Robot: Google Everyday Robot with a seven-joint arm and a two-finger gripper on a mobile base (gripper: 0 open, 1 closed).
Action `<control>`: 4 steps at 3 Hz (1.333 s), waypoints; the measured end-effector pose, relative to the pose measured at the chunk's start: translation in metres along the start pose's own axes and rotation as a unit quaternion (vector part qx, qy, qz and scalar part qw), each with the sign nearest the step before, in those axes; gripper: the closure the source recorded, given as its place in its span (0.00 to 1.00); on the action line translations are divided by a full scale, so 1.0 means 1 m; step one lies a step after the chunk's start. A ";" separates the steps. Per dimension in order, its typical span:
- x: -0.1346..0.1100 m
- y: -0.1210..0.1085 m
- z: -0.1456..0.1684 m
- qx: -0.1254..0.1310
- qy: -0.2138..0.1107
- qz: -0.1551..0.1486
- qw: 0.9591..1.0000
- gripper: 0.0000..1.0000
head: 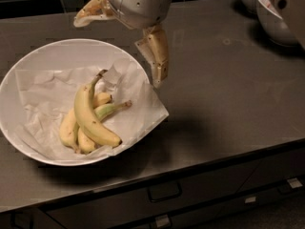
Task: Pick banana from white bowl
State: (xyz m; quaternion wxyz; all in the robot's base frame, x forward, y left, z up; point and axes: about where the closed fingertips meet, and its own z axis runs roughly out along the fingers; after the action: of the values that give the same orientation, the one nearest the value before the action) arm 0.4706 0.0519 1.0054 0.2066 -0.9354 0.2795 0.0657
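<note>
The banana (87, 114), long, curved and yellow with a dark stem, lies on top of shorter, paler bananas (69, 128) in the white bowl (43, 51). The wide, shallow bowl is lined with crumpled white paper (138, 104) and sits at the left of the dark counter. My gripper (116, 51) hovers above the bowl's far right rim. It is open wide and empty, with one finger (88, 12) pointing left over the rim and the other finger (156, 56) pointing down just right of the bowl. The banana lies below and to the left of the gripper.
Two smaller, deeper white bowls (274, 15) stand at the back right of the dark counter (228, 89). The counter's front edge runs along the bottom, with drawers and handles (164, 192) beneath it.
</note>
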 end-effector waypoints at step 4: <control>-0.030 -0.036 0.065 -0.061 -0.049 -0.239 0.968 0.00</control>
State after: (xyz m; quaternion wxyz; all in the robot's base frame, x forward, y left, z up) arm 0.4650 0.1216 0.9658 0.1720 -0.9815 0.0325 0.0771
